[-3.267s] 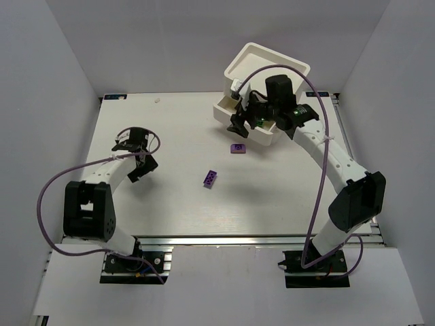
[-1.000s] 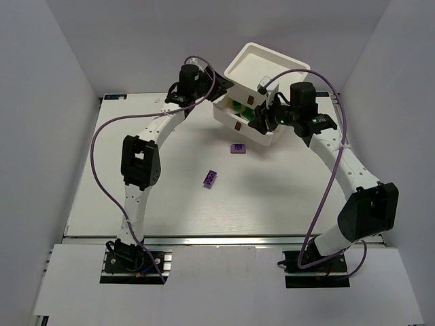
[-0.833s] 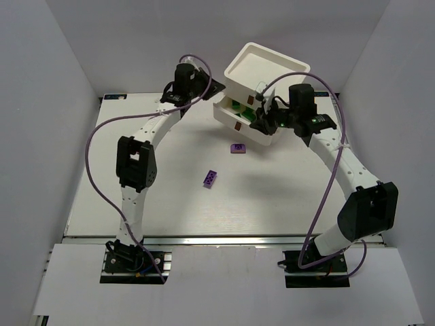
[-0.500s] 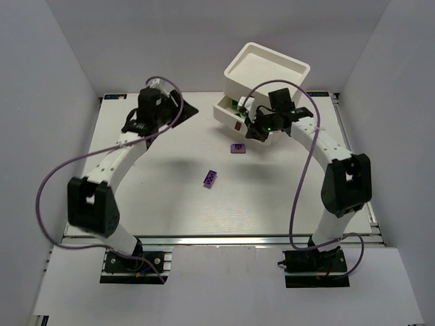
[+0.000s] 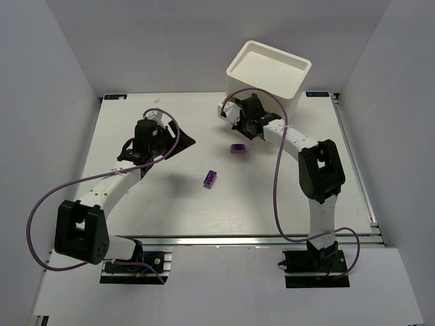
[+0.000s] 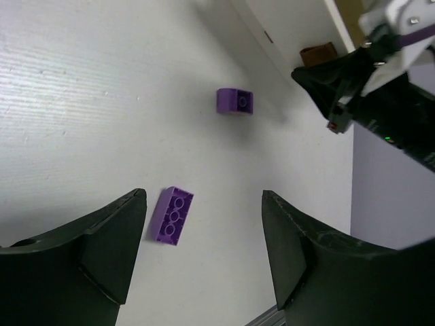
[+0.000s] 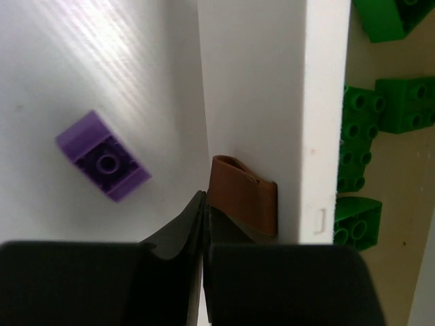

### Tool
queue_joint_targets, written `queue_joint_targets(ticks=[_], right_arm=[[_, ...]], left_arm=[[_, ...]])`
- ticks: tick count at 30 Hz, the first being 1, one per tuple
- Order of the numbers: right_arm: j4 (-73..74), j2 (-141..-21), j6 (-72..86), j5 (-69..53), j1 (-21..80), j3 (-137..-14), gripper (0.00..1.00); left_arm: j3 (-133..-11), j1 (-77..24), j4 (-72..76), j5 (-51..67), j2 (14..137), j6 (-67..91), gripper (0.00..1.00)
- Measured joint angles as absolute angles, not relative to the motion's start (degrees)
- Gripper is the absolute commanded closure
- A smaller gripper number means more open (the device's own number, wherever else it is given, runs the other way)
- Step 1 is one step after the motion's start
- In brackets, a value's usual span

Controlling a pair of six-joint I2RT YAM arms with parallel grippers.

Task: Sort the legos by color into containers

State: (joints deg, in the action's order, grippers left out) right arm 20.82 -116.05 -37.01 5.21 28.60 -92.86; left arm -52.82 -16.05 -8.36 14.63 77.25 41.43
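Black fingers of the left gripper [image 6: 204,204] stand wide apart with nothing between them, hanging above the table [image 5: 170,197] on its left half. Just inside the wrist view's left-hand finger lies the long purple brick [image 6: 171,214], studs down and flat on the table, nearer that finger than the middle of the gap. Farther on and to the right, the small purple brick [image 6: 235,100] sits by itself, close to the bins but not touching them.

To the right of that, the right gripper [image 7: 204,204] is closed tight on nothing. Its tips are pressed to the outer wall of the lower bin [image 7: 251,81], right at the brown mark [image 7: 243,200]. Whether they touch the mark or sit just under it I cannot tell. Green bricks [image 7: 370,115] lie inside that bin. The upper bin [image 5: 262,87] sits over it toward the back and looks empty from above.

My reading is that the greens are sorted and pushing their bin shut under the upper one is the step in hand, with the left arm best placed for the long brick. The next move calls for shifting the gripper sideways until the brick sits centred in the gap. The wrist should then turn so the pads meet the brick's long sides, before the gripper lowers and closes. A purple brick dropped in with the greens would spoil the sort, so it needs the empty bin.
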Motion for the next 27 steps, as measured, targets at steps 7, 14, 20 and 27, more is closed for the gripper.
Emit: queue_joint_targets(ticks=[7,14,20,27], right_arm=[[16.1,-119.0,-37.7,13.0,28.1,-94.4,1.0],[16.5,-119.7,-37.6,9.5,26.7,-98.9,1.0],[16.3,-124.8,-38.0,15.2,26.3,-103.8,1.0],[17.5,-125.2,-38.1,12.7,25.5,-104.3,1.0]], left_arm=[[-54.0,-16.0,-0.8,18.0,81.3,43.9,0.22],[-57.2,-16.0,4.1,21.1,88.6,46.1,0.21],[-59.2,-16.3,8.0,23.0,91.7,48.0,0.21],[-64.4,-17.6,17.0,25.6,102.1,54.5,0.31]])
